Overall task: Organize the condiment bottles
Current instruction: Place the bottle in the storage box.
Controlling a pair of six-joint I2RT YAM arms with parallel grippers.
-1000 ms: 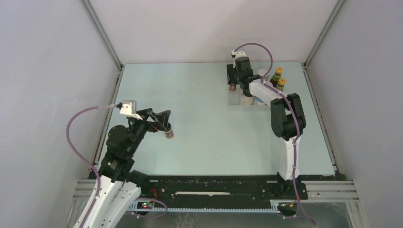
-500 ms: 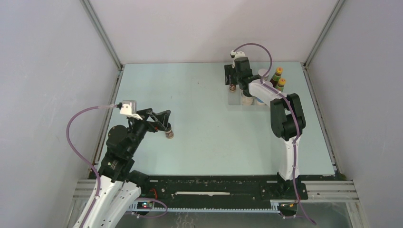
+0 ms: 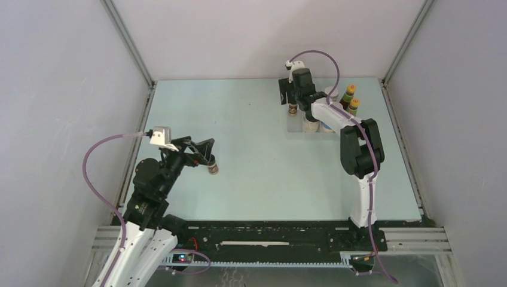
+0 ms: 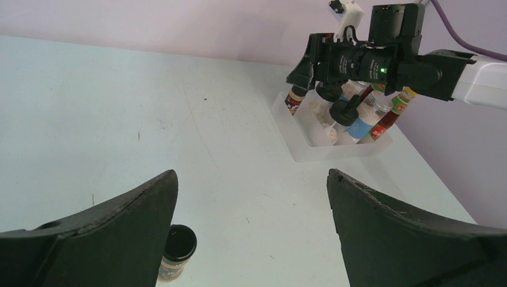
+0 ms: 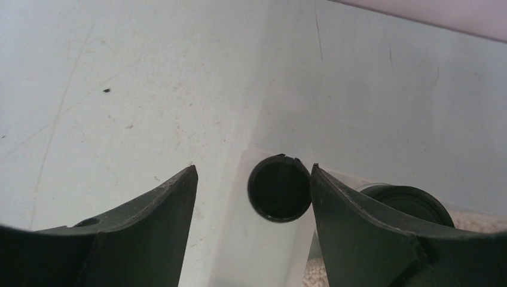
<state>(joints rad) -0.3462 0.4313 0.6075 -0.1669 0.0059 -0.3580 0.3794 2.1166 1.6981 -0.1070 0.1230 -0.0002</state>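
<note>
One tiny dark jar (image 5: 279, 188) stands upright at the end of the clear tray (image 4: 299, 140), directly under the right gripper (image 5: 253, 167) and between its fingers. The jaws are parted: there is a gap on one side of the lid, and the other finger is just beside it. We judge the jar ungripped and resting in the tray on its own. It probably sits there because the tray collects the set, with the red sauce bottles (image 3: 350, 92) and lidded jars packed at the tray's other end. The second tiny dark jar (image 4: 177, 251) stands alone on the table (image 4: 119, 107), far below the left gripper (image 4: 252, 173). That gripper is spread wide and empty, and we reckon it is not lined up to grab this jar.
</note>
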